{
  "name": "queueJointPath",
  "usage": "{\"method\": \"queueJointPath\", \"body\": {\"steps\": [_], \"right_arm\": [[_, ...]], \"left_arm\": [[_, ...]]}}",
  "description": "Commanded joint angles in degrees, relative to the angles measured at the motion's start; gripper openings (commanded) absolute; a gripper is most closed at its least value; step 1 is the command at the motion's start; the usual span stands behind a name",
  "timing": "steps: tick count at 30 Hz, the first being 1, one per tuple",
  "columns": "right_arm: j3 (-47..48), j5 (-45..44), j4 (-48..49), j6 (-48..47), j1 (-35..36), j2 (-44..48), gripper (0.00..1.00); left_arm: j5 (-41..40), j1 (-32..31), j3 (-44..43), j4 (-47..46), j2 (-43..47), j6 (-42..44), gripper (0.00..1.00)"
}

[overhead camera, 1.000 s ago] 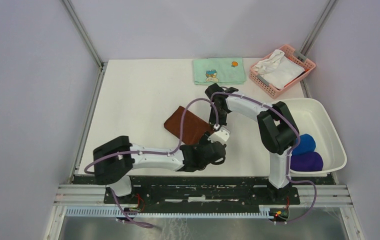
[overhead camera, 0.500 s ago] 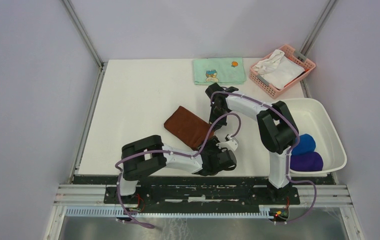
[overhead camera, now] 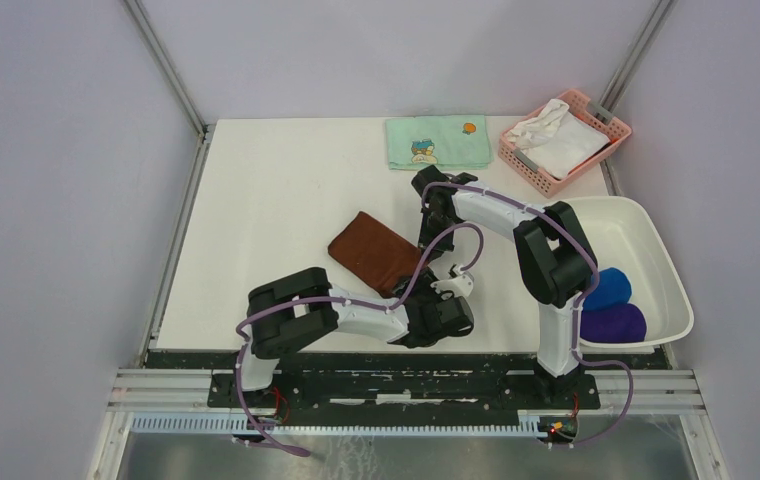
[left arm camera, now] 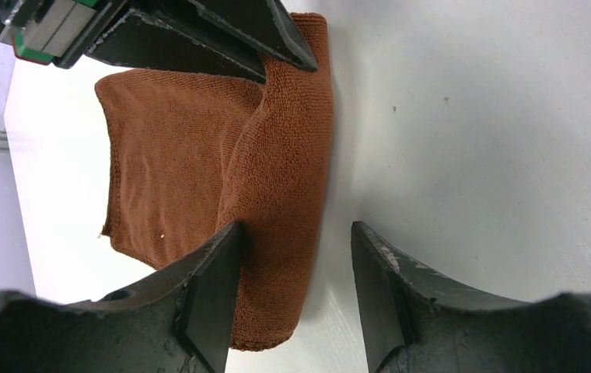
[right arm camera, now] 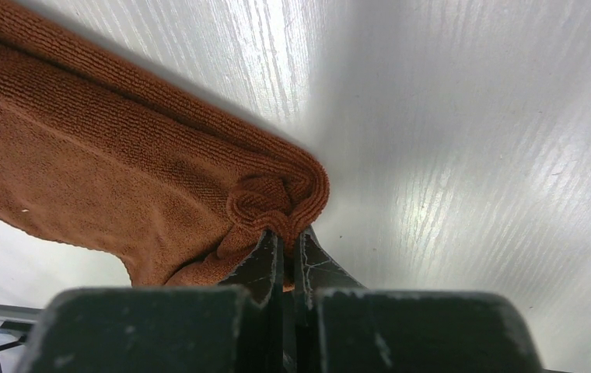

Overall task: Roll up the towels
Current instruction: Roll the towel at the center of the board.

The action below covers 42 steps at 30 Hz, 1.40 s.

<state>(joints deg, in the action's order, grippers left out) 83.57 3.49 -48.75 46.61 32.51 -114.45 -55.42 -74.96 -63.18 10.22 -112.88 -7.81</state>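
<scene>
– Left hand [left arm camera: 294,233] stands about half open and holds nothing, its jaws astride the folded edge at the near end of the rust-brown towel [left arm camera: 277,155]. And the right?
– Right hand [right arm camera: 285,237] is closed tight, pinching the curled far end of that edge. The towel lies mostly flat on the surface [overhead camera: 276,200].
– So the roll is barely begun?
– I judge so. Next, the left must close on its end, as the right lets go. The blue towel [overhead camera: 611,288] and purple towel [overhead camera: 614,323] sit rolled in the white tub [overhead camera: 646,235].
</scene>
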Motion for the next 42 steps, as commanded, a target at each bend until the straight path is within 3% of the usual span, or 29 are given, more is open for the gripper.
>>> {"method": "queueJointPath", "body": {"steps": [1,17,20,26,31,36,42], "right_arm": [[0.32,0.13,-1.53,-0.93,0.04,-2.17,0.01],[-0.41,1.66,-0.38,-1.74,-0.28,-1.46,0.0],[-0.71,1.97,0.23,-1.89,-0.55,-0.99,0.0],[-2.38,5.57,4.11,-2.06,-1.89,1.63,0.02],[-4.47,9.07,9.31,-3.42,-4.45,6.79,0.16],[-10.04,12.1,16.55,-3.48,-6.89,13.52,0.38],[-23.18,17.04,31.63,1.2,-10.11,21.2,0.55]], "left_arm": [[-1.05,0.34,-0.9,-0.35,0.45,1.2,0.61],[0.94,3.88,-1.36,3.18,-1.51,-2.09,0.61],[3.16,4.46,-1.04,3.81,-1.23,-2.82,0.54],[8.4,5.48,-0.92,6.8,-0.07,-5.52,0.27],[19.84,7.37,0.15,7.08,4.78,-9.25,0.17],[38.11,14.75,3.89,2.31,10.98,-14.82,0.14],[60.14,25.21,11.17,-6.84,14.88,-22.65,0.14]]}}
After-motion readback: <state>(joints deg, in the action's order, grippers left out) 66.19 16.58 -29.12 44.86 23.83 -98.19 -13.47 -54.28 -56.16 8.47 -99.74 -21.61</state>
